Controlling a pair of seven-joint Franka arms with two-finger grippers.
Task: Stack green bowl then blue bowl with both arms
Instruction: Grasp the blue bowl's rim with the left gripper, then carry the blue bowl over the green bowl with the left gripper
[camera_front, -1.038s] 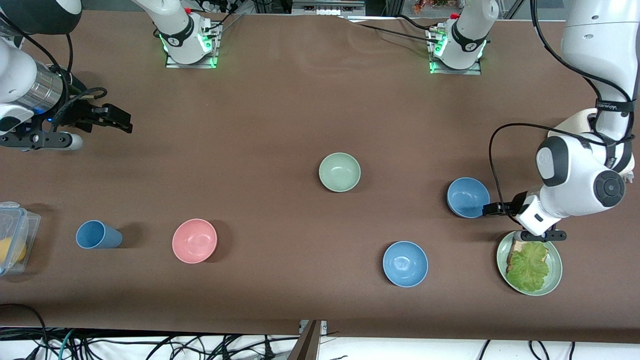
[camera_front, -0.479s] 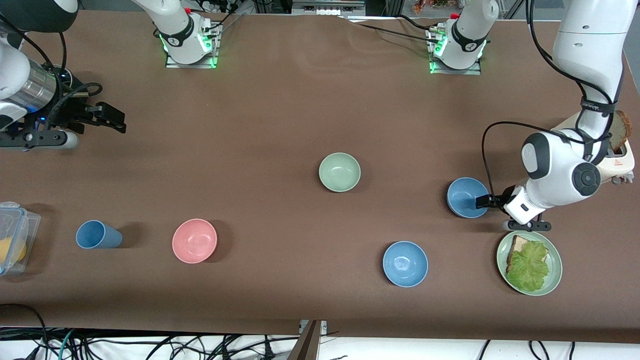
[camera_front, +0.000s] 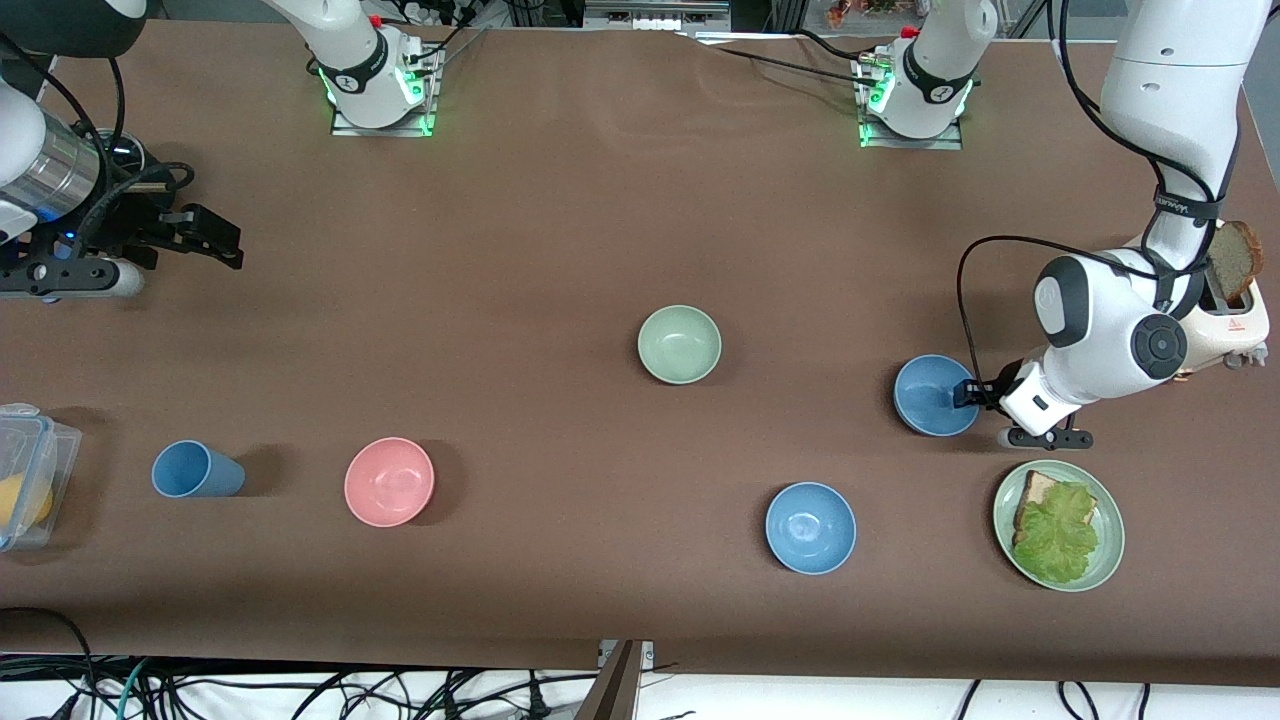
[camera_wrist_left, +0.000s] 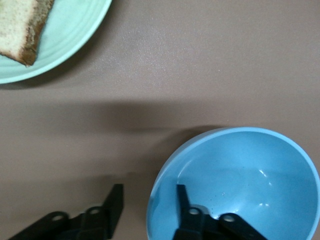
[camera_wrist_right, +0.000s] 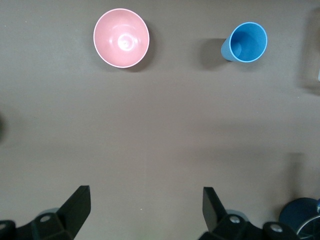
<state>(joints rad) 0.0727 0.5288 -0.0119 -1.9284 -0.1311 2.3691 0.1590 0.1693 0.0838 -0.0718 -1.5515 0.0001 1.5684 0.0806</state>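
Note:
The green bowl (camera_front: 679, 344) stands alone near the table's middle. The muted blue bowl (camera_front: 936, 395) stands toward the left arm's end of the table. My left gripper (camera_front: 963, 393) is open and low at that bowl's rim. In the left wrist view the left gripper (camera_wrist_left: 148, 192) has one finger inside the blue bowl (camera_wrist_left: 250, 175) and one outside, both clear of the rim. My right gripper (camera_front: 225, 240) is open and empty over bare table at the right arm's end; the right wrist view shows it (camera_wrist_right: 145, 192) wide open.
A brighter blue bowl (camera_front: 810, 527) and a green plate (camera_front: 1110, 560) with bread and lettuce lie nearer the camera. A toaster (camera_front: 1235, 315) holding bread stands beside the left arm. A pink bowl (camera_front: 389, 481), a blue cup (camera_front: 195, 470) and a plastic box (camera_front: 25, 475) lie toward the right arm's end.
My left gripper has moved away from the green plate and along the blue bowl's rim. My right gripper has drifted slightly toward its end of the table.

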